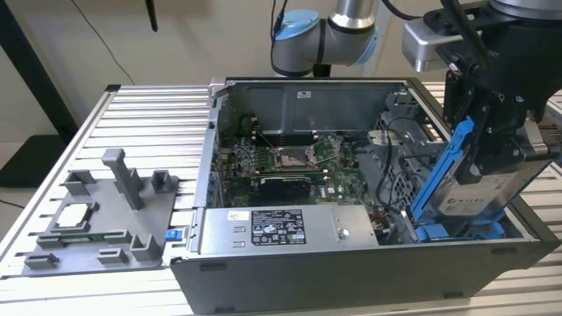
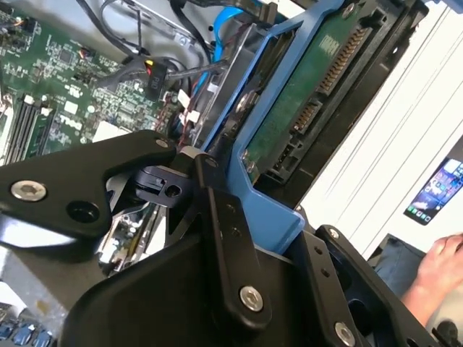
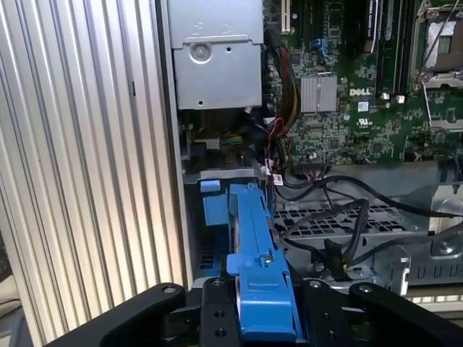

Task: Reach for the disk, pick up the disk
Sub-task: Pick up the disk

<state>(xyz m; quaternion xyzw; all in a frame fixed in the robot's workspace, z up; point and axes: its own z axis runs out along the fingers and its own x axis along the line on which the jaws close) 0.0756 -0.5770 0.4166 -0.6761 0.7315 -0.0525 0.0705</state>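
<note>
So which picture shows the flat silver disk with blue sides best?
The exterior view: the flat silver-grey metal disk with blue rails stands tilted, label visible, in the black claw. The second wrist view shows its green underside; the first wrist view shows one blue rail edge.

Open computer case point(image 1: 351, 289) on a slatted table point(image 1: 149, 125), gripper point(image 1: 491, 155) clamped on the disk point(image 1: 470, 191), tilted above the case's exterior-right end, grey fixture tray point(image 1: 97, 220) near the table's exterior-left edge.
</note>
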